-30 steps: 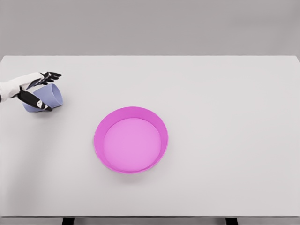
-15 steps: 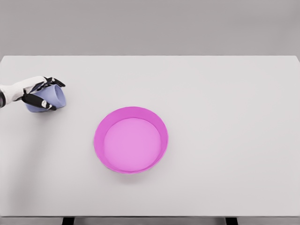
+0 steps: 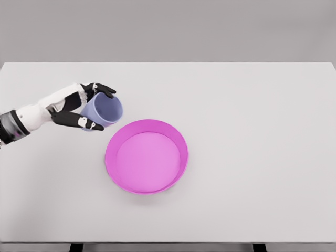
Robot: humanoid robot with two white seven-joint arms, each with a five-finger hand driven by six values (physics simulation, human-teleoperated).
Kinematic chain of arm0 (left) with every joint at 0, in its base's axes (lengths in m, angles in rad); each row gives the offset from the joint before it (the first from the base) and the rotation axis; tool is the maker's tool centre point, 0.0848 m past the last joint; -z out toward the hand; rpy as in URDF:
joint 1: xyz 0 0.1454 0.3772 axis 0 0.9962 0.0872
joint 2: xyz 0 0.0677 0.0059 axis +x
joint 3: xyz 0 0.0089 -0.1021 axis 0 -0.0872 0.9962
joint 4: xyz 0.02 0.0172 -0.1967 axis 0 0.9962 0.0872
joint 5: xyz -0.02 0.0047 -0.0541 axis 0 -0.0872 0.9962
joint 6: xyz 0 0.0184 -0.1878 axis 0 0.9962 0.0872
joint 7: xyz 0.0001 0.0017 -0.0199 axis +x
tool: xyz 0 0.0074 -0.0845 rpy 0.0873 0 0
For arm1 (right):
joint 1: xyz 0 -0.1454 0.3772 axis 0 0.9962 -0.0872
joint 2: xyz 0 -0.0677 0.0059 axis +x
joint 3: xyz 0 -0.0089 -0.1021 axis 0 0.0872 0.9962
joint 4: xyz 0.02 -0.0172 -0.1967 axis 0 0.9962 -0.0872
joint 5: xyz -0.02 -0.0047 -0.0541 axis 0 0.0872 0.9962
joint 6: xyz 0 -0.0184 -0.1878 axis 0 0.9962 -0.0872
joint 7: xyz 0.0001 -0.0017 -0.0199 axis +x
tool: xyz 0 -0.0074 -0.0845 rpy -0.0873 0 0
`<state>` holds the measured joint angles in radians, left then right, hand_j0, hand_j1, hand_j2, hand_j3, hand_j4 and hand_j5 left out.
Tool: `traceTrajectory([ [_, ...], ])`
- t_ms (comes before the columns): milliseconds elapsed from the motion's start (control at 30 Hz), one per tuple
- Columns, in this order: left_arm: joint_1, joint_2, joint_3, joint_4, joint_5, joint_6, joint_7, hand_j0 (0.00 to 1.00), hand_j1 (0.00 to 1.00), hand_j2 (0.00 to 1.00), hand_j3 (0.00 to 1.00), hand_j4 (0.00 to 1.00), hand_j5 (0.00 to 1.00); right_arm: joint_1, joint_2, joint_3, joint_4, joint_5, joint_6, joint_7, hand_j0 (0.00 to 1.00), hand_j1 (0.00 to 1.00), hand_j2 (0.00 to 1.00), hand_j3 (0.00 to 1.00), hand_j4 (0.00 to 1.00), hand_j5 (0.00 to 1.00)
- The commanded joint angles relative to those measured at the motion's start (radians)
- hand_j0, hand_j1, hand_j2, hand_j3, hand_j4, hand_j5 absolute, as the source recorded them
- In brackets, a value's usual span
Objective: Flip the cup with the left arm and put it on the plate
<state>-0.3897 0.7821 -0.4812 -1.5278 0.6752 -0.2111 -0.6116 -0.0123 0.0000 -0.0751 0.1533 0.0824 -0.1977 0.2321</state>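
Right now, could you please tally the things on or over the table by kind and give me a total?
Cups: 1, the lavender cup, held tilted in the left hand.
Plates: 1, the pink plate, with nothing on it.
Total: 2 things, over one white table.
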Motion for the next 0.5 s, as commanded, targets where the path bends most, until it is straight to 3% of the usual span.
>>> traceTrajectory([
  [0,0.003,0.005,0.001,-0.084,0.115,-0.056,0.001,0.52,0.52,0.52,0.52,0.52,0.52,0.000,0.000,0.000,0.000,0.000,0.000,0.001,1.00,1.00,1.00,1.00,1.00,1.00],
  [200,0.064,-0.014,-0.011,-0.170,0.173,-0.106,0.001,0.52,0.52,0.52,0.52,0.52,0.52,0.000,0.000,0.000,0.000,0.000,0.000,0.001,1.00,1.00,1.00,1.00,1.00,1.00],
  [267,0.074,-0.078,-0.016,-0.176,0.185,-0.106,0.001,0.52,0.52,0.52,0.52,0.52,0.52,0.000,0.000,0.000,0.000,0.000,0.000,0.000,1.00,1.00,1.00,1.00,1.00,1.00],
  [367,0.075,-0.147,-0.080,-0.173,0.185,-0.106,0.001,0.52,0.52,0.52,0.52,0.52,0.52,0.000,0.000,0.000,0.000,0.000,0.000,0.001,1.00,1.00,1.00,1.00,1.00,1.00],
  [467,0.077,-0.191,-0.085,-0.163,0.213,-0.097,0.001,0.53,0.53,0.53,0.53,0.53,0.53,0.000,0.000,0.000,0.000,0.000,0.000,0.001,1.00,1.00,1.00,1.00,1.00,1.00],
])
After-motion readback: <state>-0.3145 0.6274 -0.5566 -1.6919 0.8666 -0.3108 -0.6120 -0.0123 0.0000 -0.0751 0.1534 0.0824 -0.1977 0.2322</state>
